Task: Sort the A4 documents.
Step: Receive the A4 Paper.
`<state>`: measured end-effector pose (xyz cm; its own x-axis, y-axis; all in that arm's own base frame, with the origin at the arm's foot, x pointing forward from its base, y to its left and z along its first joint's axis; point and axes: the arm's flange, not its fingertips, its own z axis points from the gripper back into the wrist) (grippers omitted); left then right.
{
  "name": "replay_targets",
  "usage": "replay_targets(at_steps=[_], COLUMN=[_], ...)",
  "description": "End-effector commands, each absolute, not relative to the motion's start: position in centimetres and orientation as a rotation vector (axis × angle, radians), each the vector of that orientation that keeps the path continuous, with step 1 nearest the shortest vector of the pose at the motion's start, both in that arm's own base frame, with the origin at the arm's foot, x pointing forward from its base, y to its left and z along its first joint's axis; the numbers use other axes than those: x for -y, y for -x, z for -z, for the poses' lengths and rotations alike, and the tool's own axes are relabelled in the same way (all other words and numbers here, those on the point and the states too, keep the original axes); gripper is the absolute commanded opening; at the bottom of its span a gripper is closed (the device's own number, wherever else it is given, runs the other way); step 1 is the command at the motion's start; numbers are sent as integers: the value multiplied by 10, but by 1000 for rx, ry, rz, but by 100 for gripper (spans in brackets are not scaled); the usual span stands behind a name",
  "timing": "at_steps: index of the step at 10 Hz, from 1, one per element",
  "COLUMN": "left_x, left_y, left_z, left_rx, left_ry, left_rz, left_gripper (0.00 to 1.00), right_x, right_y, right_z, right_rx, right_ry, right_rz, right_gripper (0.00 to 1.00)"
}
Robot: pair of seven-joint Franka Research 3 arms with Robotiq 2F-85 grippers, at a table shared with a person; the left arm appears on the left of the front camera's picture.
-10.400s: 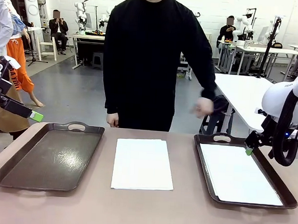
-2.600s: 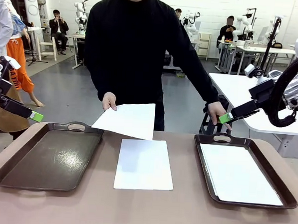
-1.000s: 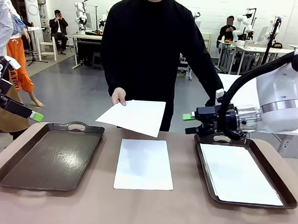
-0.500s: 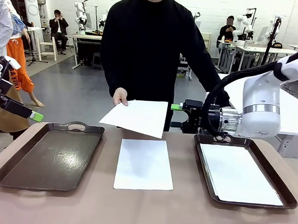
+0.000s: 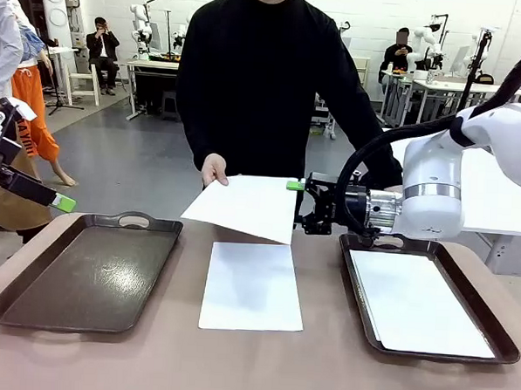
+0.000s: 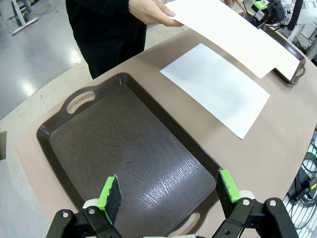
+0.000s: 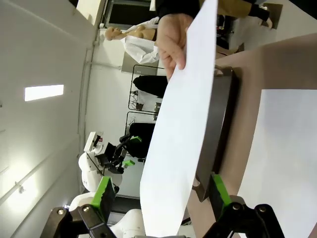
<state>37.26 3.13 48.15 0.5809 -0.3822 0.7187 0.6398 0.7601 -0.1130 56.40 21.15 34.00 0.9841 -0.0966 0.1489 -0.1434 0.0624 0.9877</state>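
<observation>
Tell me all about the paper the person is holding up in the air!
The held sheet is plain white, thin and rectangular, with no print that I can see. It looks like ordinary paper, nearly flat and tilted a little. The person's hand grips one end, so it hangs in the air above the table, over the far end of another white sheet lying there. Its opposite edge sits between the open fingers of the right gripper, which have not closed on it.
</observation>
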Motion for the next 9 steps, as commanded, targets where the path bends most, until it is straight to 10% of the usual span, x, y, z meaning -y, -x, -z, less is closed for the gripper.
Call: replay_targets(at_steps=[1, 5, 9], left_x=[-33, -33, -33], left_y=[-375, -375, -375], left_z=[-478, -478, -478], left_rx=[745, 745, 745], left_ry=[399, 399, 399], left_rz=[629, 629, 629], left_gripper=[100, 100, 100], right_x=[-224, -229, -228], right_y=[-577, -578, -579], right_z=[-337, -329, -326], right_rx=[179, 142, 132], right_ry=[-1513, -1534, -1532], right_rz=[39, 16, 24], right_gripper=[100, 97, 58])
